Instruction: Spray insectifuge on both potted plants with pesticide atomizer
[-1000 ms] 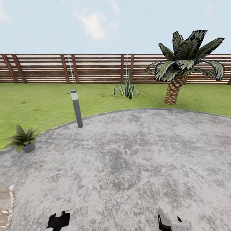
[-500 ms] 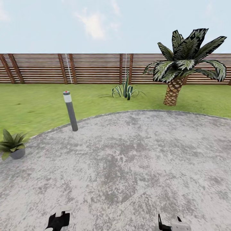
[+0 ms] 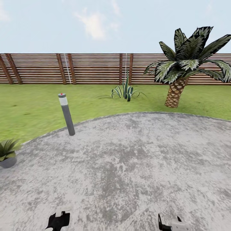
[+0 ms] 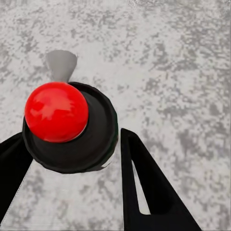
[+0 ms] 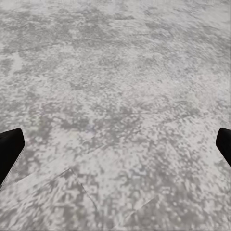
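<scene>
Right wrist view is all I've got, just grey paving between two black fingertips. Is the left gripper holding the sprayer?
Observer: Yes. In the left wrist view the pesticide atomizer, dark body and red top, sits between the left gripper fingers.
Operator: Any potted plant nearby?
Observer: One potted plant stands at the patio edge, far left in the head view, partly cut off by the frame.
Operator: And the right gripper, anything in it?
Observer: Nothing; the right gripper is open above bare paving.
Operator: What's straight ahead?
Observer: A grey bollard lamp, then lawn and a wooden fence.
</scene>
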Motion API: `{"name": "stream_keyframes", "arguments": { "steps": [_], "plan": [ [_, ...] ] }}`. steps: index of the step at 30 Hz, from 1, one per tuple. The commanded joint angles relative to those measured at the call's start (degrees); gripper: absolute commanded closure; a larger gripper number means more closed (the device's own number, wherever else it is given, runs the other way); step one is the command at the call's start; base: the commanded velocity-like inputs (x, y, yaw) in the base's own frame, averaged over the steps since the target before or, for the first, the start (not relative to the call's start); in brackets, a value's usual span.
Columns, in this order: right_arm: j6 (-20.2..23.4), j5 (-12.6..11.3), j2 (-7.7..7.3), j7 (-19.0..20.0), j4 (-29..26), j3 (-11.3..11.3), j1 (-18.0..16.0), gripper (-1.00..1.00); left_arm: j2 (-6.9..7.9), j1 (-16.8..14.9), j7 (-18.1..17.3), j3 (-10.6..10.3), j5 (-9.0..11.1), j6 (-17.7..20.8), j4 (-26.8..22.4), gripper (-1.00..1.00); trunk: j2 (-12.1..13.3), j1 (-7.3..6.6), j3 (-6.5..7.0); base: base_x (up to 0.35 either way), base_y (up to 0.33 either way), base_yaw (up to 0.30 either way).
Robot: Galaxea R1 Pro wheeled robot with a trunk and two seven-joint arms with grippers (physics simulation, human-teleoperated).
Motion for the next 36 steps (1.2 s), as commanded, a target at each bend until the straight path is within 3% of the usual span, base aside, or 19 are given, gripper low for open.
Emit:
{"name": "stream_keyframes", "arguments": {
  "steps": [1, 10, 22, 36],
  "plan": [
    [-0.1, 0.2, 0.0, -0.3, 0.0, 0.0, 0.0, -1.0, -0.02, -0.1, 0.2, 0.3, -0.6, -0.2, 0.1, 1.0, 0.0, 0.02, -0.05, 0.339, 0.0, 0.0],
    [-0.1, 0.2, 0.0, -0.3, 0.0, 0.0, 0.0, -1.0, -0.02, 0.0, 0.2, 0.3, -0.6, -0.3, 0.1, 1.0, 0.0, 0.02, -0.05, 0.339, 0.0, 0.036],
    [-0.1, 0.2, 0.02, -0.3, 0.0, 0.0, 0.0, -1.0, -0.02, 0.0, 0.2, 0.3, -0.6, -0.3, 0.1, 1.0, 0.0, 0.02, -0.05, 0.321, 0.0, 0.26],
    [-0.1, 0.2, 0.0, -0.3, 0.0, 0.0, 0.0, -1.0, -0.02, 0.0, 0.2, 0.3, -0.6, -0.3, 0.1, 1.0, 0.0, 0.02, -0.05, 0.03, 0.0, 0.277]
  ]
}}
